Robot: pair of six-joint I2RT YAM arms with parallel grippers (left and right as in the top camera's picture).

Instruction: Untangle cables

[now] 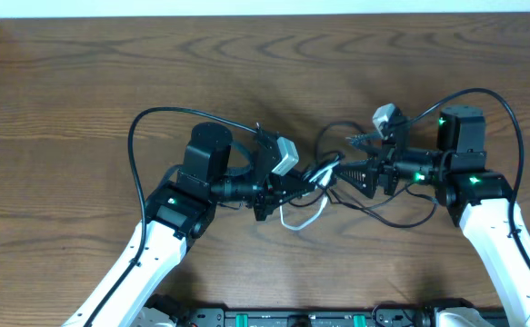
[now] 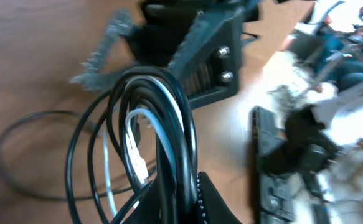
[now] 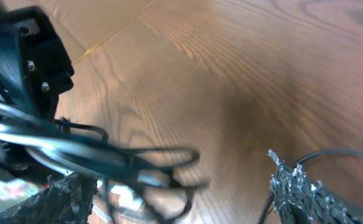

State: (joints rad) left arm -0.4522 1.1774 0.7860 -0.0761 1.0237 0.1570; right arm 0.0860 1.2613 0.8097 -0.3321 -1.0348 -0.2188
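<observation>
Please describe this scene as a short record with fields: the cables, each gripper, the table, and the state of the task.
cables: several black cables and one white cable, bundled in a raised loop
left gripper: shut on the bundle
right gripper: open, fingers spread, facing the left gripper, not gripping anything
table: brown wood; loose loops of white and black cable hang above it under the grippers
task state: cables still tangled together

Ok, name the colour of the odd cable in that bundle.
White. The white cable shows best in the left wrist view, among the black cables.
</observation>
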